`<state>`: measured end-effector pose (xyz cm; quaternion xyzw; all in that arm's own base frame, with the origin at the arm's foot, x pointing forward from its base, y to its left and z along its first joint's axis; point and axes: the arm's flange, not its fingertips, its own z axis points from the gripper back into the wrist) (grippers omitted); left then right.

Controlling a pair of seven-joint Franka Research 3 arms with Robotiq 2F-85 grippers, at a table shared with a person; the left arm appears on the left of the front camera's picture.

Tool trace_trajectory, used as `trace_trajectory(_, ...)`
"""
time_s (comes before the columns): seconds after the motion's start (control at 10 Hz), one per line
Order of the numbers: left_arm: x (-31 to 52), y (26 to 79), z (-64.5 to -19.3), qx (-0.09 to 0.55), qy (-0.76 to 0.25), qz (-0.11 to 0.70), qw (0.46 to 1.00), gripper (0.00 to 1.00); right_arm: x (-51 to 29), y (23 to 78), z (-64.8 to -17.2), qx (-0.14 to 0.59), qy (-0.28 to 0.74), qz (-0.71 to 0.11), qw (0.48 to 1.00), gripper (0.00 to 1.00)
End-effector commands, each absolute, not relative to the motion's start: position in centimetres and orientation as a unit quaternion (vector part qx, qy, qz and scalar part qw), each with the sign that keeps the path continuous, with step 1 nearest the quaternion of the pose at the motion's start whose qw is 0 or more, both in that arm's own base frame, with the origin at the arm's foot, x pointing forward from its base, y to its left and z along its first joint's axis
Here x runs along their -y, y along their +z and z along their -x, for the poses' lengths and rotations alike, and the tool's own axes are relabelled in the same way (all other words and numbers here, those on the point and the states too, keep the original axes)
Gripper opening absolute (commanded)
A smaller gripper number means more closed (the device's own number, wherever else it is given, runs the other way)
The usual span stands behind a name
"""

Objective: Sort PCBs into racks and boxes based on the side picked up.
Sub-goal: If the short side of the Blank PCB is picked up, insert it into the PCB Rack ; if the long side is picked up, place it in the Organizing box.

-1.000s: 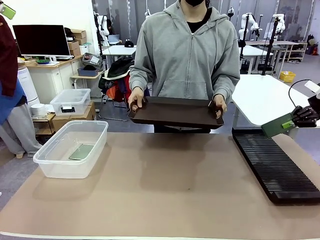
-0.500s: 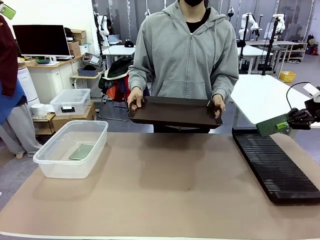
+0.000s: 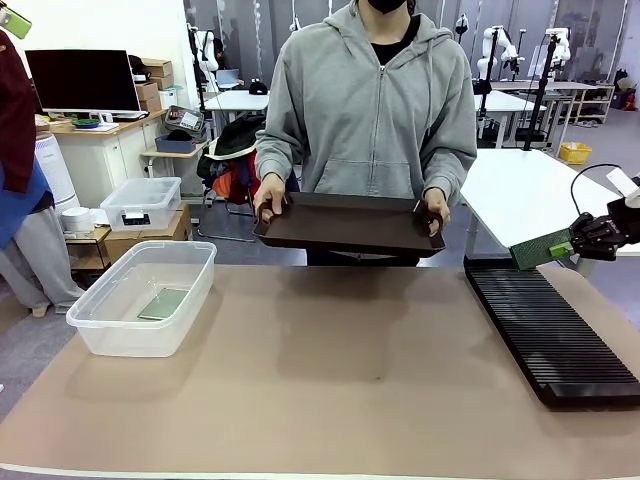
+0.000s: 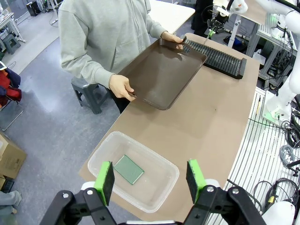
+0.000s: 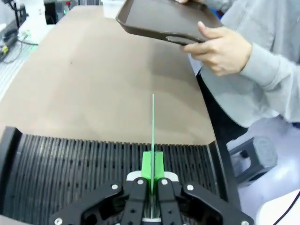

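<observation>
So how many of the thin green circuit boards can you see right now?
2. One thin green circuit board lies flat in the clear plastic tub; the other is clamped in the right gripper above the slotted black rack.

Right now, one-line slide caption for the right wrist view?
Right gripper holds a PCB edge-on above the slotted rack.

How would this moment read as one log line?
right gripper: shut on PCB, above rack | left gripper: open over box | second PCB: in box
</observation>
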<state>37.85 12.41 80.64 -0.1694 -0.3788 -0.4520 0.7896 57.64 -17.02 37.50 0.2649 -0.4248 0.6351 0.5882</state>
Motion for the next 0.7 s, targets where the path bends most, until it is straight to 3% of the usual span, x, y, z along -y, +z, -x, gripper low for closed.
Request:
trace_trajectory(0.0, -12.3, 80.6, -37.8, 0.378, -0.447, 0.17, 0.792, 0.83, 17.5, 36.5, -58.1, 0.466, 0.653, -0.263, 0.537, 0.03)
trace_trajectory(0.2, -12.3, 80.6, -37.8, 0.378, -0.447, 0.17, 0.792, 0.83, 17.6, 36.5, -57.3, 0.476, 0.662, -0.294, 0.499, 0.03)
trace_trajectory(0.6, -12.3, 80.6, -37.8, 0.378, -0.447, 0.17, 0.792, 0.83, 18.2, 35.7, -56.8, 0.458, 0.633, -0.35, 0.517, 0.03)
